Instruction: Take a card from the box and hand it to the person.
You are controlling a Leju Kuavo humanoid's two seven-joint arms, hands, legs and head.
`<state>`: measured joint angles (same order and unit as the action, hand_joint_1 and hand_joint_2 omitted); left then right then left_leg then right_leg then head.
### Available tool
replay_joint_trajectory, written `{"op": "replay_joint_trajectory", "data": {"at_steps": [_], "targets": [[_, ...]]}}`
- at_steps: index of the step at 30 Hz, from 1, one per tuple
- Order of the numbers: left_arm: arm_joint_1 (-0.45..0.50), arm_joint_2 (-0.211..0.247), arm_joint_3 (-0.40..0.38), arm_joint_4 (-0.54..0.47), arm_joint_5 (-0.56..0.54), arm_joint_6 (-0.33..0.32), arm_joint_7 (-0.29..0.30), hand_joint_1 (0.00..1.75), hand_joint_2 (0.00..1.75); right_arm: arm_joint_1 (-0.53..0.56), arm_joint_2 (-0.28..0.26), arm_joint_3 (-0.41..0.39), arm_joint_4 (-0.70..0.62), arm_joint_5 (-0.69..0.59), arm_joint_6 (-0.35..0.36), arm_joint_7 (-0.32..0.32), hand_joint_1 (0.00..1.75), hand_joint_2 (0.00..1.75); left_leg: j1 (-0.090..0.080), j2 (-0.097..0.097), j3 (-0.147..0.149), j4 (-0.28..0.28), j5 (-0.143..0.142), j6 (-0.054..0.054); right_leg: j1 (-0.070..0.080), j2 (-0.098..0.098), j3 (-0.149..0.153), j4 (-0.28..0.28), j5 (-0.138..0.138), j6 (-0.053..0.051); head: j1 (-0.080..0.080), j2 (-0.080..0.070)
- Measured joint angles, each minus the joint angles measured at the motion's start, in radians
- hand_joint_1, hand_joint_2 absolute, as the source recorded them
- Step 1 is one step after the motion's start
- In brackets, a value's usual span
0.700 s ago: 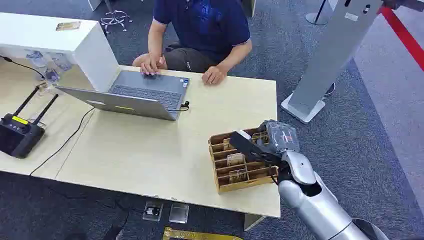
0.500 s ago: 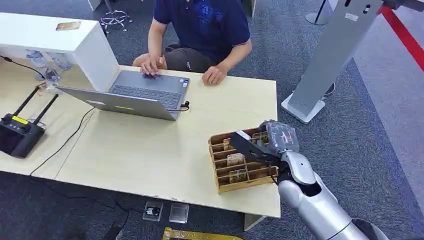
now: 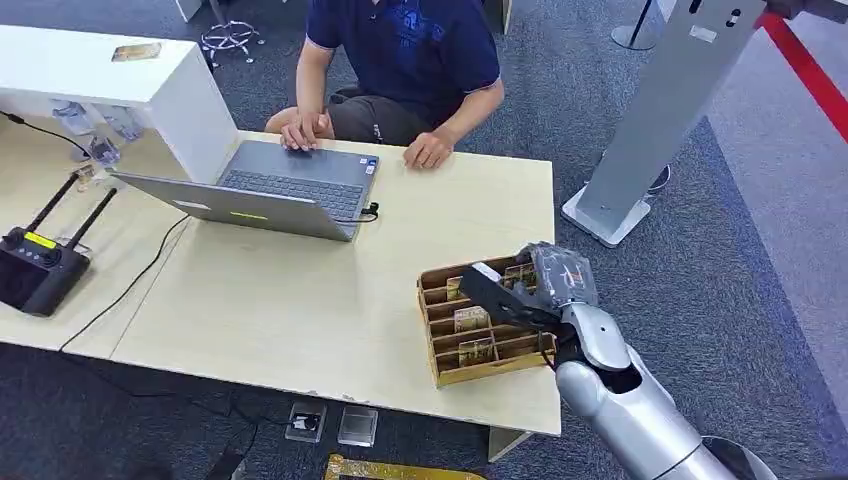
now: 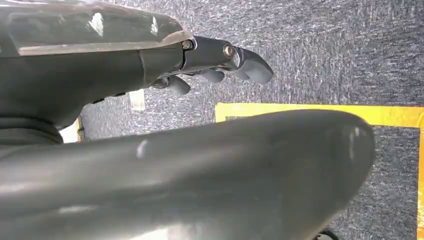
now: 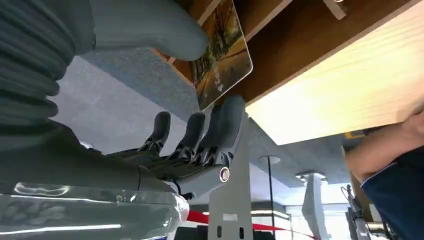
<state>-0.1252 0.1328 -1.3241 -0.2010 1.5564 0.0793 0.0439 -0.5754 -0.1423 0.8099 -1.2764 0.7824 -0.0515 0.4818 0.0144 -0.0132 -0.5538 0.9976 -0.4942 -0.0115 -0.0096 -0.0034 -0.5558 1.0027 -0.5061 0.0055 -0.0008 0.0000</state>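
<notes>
Head view: the right hand (image 3: pixel 545 285) reaches over the far right end of the wooden box (image 3: pixel 482 322), which sits near the right front corner of the pale counter (image 3: pixel 320 290). The box is split into rows of slots, and several picture cards stand in them. In the right wrist view the thick thumb (image 5: pixel 150 31) presses one face of a card (image 5: pixel 222 55) printed with an autumn scene, and a dark finger (image 5: pixel 226 125) meets its lower edge, so the right hand is grasping the card, which is at the box's wall. A person (image 3: pixel 405 60) in a dark blue shirt sits across the counter, both hands resting by a grey laptop (image 3: pixel 270 190). The left hand (image 4: pixel 215 62) hangs above blue-grey carpet (image 4: pixel 340 55) with its fingers loosely curled and nothing in them
</notes>
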Motion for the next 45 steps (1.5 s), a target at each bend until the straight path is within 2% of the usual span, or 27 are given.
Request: {"op": "replay_joint_trajectory", "data": {"at_steps": [2, 5, 12, 15, 18, 20, 24, 25, 27, 45], "targets": [[0.0, 0.0, 0.0, 0.0, 0.0, 0.0, 0.0, 0.0, 0.0, 0.0, 0.0, 0.0, 0.002, 0.0, -0.001, 0.001, 0.87, 1.75, 0.0, 0.0, 0.0, 0.0, 0.0, 0.0, 0.0, 0.0, 0.0, 0.0, 0.0, 0.0, 0.0, 0.0], [0.0, 0.0, 0.0, 0.0, 0.0, 0.0, 0.002, 0.0, 0.0, 0.002, 0.0, 0.0, 0.004, 0.002, -0.002, 0.0, 0.99, 1.75, 0.0, 0.0, 0.0, 0.0, 0.0, 0.0, 0.0, 0.0, 0.0, 0.0, 0.0, 0.0, 0.001, 0.0], [0.0, 0.0, 0.0, 0.0, 0.002, 0.0, 0.002, 0.0, 0.0, 0.002, 0.007, -0.002, 0.017, 0.003, -0.001, -0.015, 1.05, 1.75, 0.0, 0.0, 0.0, 0.0, 0.0, 0.0, 0.0, 0.0, 0.0, 0.0, 0.0, 0.0, 0.0, 0.0], [0.0, 0.0, 0.0, 0.0, 0.006, -0.001, 0.003, 0.0, 0.0, -0.002, 0.013, -0.002, 0.023, 0.003, -0.001, -0.021, 1.17, 1.75, 0.0, 0.0, 0.0, 0.0, 0.0, 0.0, 0.0, 0.0, 0.0, 0.0, 0.0, 0.0, 0.0, 0.0], [0.0, 0.0, 0.0, 0.0, 0.008, -0.002, 0.003, 0.0, 0.0, -0.004, 0.018, -0.001, 0.027, -0.001, -0.001, -0.024, 1.2, 1.75, 0.0, 0.0, 0.0, 0.0, 0.0, 0.0, 0.0, 0.0, 0.0, 0.0, 0.0, 0.0, 0.0, 0.0], [0.0, 0.0, 0.0, 0.0, 0.009, -0.002, 0.002, 0.0, 0.0, -0.006, 0.021, -0.001, 0.029, -0.001, -0.001, -0.024, 1.34, 1.75, 0.0, 0.0, 0.0, 0.0, 0.0, 0.0, 0.0, 0.0, 0.0, 0.0, 0.0, 0.0, 0.0, 0.0], [0.0, 0.0, 0.0, 0.0, 0.01, -0.002, 0.003, 0.0, 0.0, -0.01, 0.024, 0.0, 0.033, -0.001, -0.001, -0.024, 1.48, 1.75, 0.0, 0.0, 0.0, 0.0, 0.0, 0.0, 0.0, 0.0, 0.0, 0.0, 0.0, 0.0, 0.001, 0.0], [0.0, 0.0, 0.0, 0.0, 0.01, -0.002, 0.003, 0.0, 0.0, -0.011, 0.026, 0.001, 0.034, -0.001, -0.001, -0.024, 1.71, 1.75, 0.0, 0.0, 0.0, 0.0, 0.0, 0.0, 0.0, 0.0, 0.0, 0.0, 0.0, 0.0, 0.001, 0.0], [0.0, 0.0, 0.0, 0.0, 0.01, -0.002, 0.003, 0.0, 0.0, -0.013, 0.027, 0.002, 0.034, -0.001, -0.001, -0.024, 1.66, 1.75, 0.0, 0.0, 0.0, 0.0, 0.0, 0.0, 0.0, 0.0, 0.0, 0.0, 0.0, 0.0, 0.0, 0.0], [0.003, 0.0, 0.011, 0.0, 0.01, -0.004, -0.014, 0.0, 0.0, -0.035, 0.04, 0.011, 0.011, -0.008, -0.005, -0.025, 1.66, 1.75, 0.0, 0.0, 0.0, 0.0, 0.0, 0.0, 0.0, 0.0, 0.0, 0.0, 0.0, 0.0, 0.001, 0.0]]}}
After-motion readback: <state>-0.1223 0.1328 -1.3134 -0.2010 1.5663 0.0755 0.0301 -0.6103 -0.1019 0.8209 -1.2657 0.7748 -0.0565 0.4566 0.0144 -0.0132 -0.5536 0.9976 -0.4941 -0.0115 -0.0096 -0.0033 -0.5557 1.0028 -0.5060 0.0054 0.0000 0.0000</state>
